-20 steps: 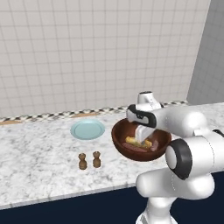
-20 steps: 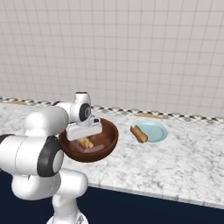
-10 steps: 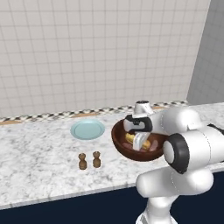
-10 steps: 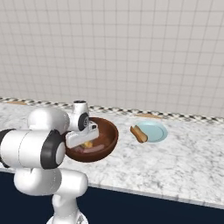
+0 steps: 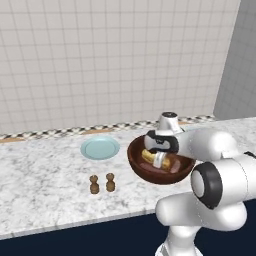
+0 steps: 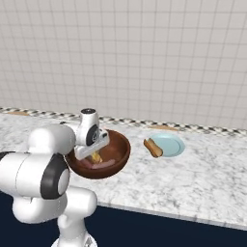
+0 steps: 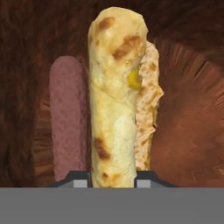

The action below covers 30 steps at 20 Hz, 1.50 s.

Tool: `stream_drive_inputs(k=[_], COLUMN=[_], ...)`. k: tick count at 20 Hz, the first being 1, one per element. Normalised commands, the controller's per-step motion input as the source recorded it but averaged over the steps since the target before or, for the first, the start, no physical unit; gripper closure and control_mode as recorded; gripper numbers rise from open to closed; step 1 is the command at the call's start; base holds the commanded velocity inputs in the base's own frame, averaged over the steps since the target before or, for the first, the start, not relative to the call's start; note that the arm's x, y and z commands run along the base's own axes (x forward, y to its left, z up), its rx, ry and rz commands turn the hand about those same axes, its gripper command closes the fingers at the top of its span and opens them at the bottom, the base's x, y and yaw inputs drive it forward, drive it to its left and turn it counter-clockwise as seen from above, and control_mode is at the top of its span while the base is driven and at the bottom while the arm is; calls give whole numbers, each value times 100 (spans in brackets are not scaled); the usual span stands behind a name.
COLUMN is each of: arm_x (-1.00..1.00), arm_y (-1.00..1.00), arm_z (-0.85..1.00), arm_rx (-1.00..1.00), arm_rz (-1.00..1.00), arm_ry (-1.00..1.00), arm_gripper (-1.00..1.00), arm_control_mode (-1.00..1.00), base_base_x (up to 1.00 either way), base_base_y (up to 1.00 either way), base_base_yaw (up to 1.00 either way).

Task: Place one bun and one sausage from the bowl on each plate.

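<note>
The dark wooden bowl [image 5: 145, 167] [image 6: 120, 153] stands on the marble counter, and my gripper [image 5: 159, 160] [image 6: 94, 155] [image 7: 112, 179] reaches down into it. Seen from the hand, a long toasted yellow bun [image 7: 114, 100] fills the gap between my two fingertips, which press against its sides. To the bun's left in that view lies a pinkish sausage [image 7: 68, 118], and a paler part of the same bun [image 7: 148, 96] lies behind it on the right. One pale blue plate [image 5: 100, 148] left of the bowl is bare. Another plate [image 6: 172, 144] right of the bowl carries a long brown piece of food [image 6: 153, 147].
Two small brown shakers [image 5: 94, 184] [image 5: 110, 182] stand on the counter in front of the bare plate. A tiled wall with a checkered strip [image 5: 60, 131] closes off the back of the counter. The counter's front edge [image 6: 183, 217] runs close to my base.
The hand has come down from above the bowl into it, and the jaws have closed from wide open onto the bun.
</note>
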Motion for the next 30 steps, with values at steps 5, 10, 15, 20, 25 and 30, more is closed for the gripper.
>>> stream_drive_inputs(k=[5, 10, 15, 20, 25, 30], arm_x=[0, 0, 7, 51, 100, 100], arm_y=[0, 7, 45, 100, 100, 89], arm_z=[45, 97, 97, 49, -15, -43], arm_rx=[14, 0, 0, 0, -10, -10], arm_rz=[0, 0, 2, 17, 10, -4], arm_ry=[-15, 1, 0, 3, 17, 8], arm_gripper=[100, 100, 100, 100, 100, 100], arm_control_mode=[-100, -100, -100, -100, -100, -100], base_base_x=[0, 0, 0, 0, 0, 0], base_base_y=[0, 0, 0, 0, 0, 0], base_base_yaw=[0, 0, 0, 0, 0, 0])
